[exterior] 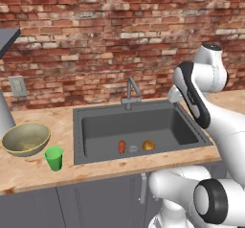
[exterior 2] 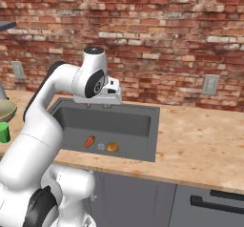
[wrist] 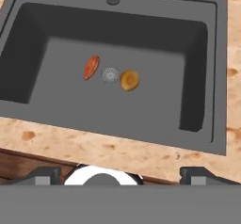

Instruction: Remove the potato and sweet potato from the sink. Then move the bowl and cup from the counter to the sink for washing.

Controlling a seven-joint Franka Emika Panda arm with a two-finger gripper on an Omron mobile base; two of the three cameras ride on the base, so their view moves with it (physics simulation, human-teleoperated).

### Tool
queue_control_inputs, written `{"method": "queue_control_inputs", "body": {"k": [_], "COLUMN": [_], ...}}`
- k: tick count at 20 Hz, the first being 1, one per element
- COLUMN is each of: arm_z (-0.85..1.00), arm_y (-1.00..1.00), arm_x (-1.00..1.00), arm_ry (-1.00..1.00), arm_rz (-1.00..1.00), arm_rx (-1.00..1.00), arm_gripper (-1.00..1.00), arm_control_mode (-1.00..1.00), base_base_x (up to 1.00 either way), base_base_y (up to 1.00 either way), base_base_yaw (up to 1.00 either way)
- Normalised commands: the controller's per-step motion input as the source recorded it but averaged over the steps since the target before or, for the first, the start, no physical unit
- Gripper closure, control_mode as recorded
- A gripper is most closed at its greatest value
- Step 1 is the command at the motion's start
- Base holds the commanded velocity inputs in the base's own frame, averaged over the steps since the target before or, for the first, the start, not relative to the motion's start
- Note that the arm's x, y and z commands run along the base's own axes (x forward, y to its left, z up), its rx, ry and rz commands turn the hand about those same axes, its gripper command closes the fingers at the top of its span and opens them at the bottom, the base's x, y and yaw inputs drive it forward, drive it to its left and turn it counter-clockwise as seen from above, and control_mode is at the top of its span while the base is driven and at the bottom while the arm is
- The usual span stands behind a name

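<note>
- Sink (exterior: 95, 126) is what I see dead ahead: a dark grey matte rectangular basin with rounded inner corners, let into a pale wood-grain counter (exterior: 33, 172) with a blotchy finish.
- Cup (exterior: 54, 158), nearest item on the counter's left stretch: small, bright green, tapered, no handle, standing upright just in front of the bowl.
- Bowl (exterior: 26, 138) close behind it: wide, shallow, olive-yellow with a pale rim and speckled inside, well clear of the basin's left edge.
- Gripper (exterior 2: 105, 106) hangs above the near side of the basin, looking down into it. I see only two small dark fingertips (wrist: 197, 174) at the bottom of the hand view, set wide apart, with nothing between them.
- Sweet potato (wrist: 91, 67) on the basin floor: small, elongated, orange-red, tapered ends, lying just left of the drain.
- Drain (wrist: 110, 74): round, pale grey, perforated look, between the two vegetables.
- Potato (wrist: 129, 80): rounded golden-brown lump, smooth, just right of the drain, apart from the sweet potato.
- Tap (exterior: 131, 93) at the basin's far rim: grey metal, slim curved spout on a short base.
- Brick wall (exterior: 95, 35) behind: rough red-brown courses with pale mortar, carrying a light rectangular outlet plate (exterior: 17, 85) at left.
</note>
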Motion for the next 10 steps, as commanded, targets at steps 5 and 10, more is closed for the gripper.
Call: {"method": "queue_control_inputs", "body": {"k": [5, 10], "arm_z": [-0.15, -0.14], "arm_y": [-0.04, -0.01], "arm_x": [0.00, 0.05], "arm_ry": [0.00, 0.02], "arm_rz": [0.10, 0.11], "arm_rx": [0.01, 0.03], "arm_gripper": [-1.00, -1.00], "arm_control_mode": [-1.00, -1.00], "base_base_x": [0.00, 0.00], "base_base_y": [0.00, 0.00], "base_base_yaw": [0.00, 0.00]}}
